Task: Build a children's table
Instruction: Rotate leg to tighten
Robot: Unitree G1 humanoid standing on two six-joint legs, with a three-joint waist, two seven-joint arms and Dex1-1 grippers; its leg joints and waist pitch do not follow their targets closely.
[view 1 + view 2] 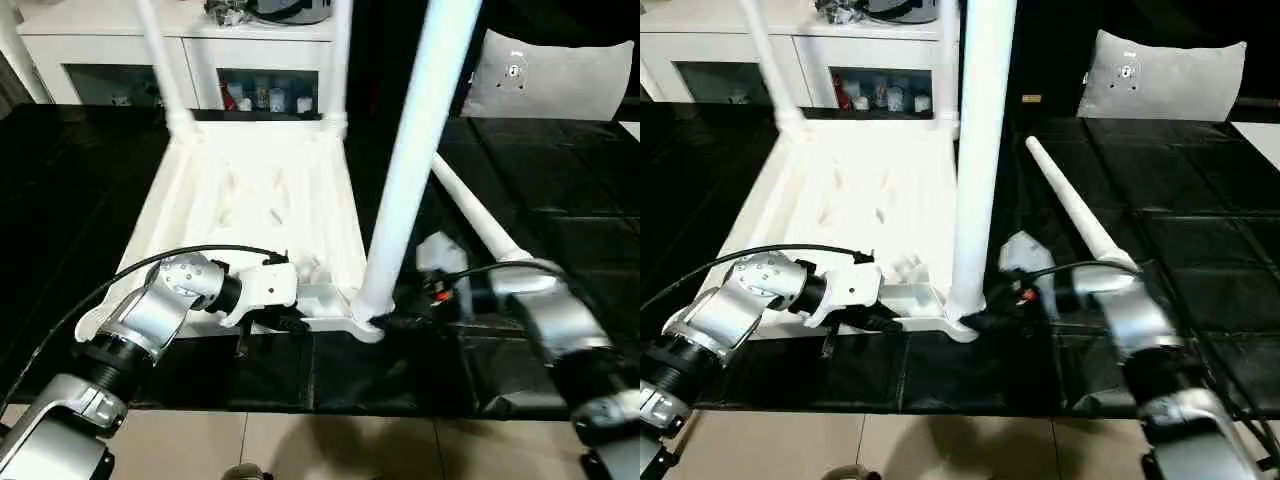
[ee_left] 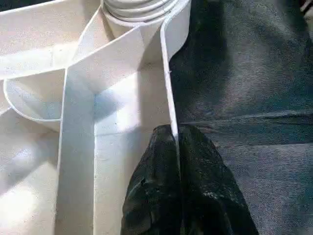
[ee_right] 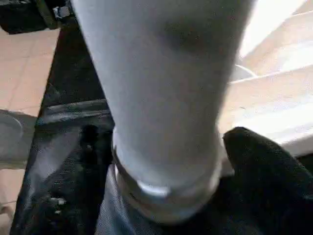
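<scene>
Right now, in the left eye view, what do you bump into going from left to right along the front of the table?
Silver left forearm → left gripper on the white ribbed tabletop's near rim → tall white round leg standing in the corner socket → right gripper → silver right forearm.

A black mat [image 1: 560, 230] of square, quilted-looking panels covers most of the work area. At its near edge the mat gives way to a floor of pale beige tiles [image 1: 300, 445] with thin grout lines. Beyond the mat's far edge stands a white cabinet [image 1: 200, 55] with glass doors; small colourful items sit behind the glass, too small to identify. Dark objects rest on the cabinet's top. A light grey cushion [image 1: 1165, 75] leans upright at the mat's far side, well apart from the cabinet.
</scene>
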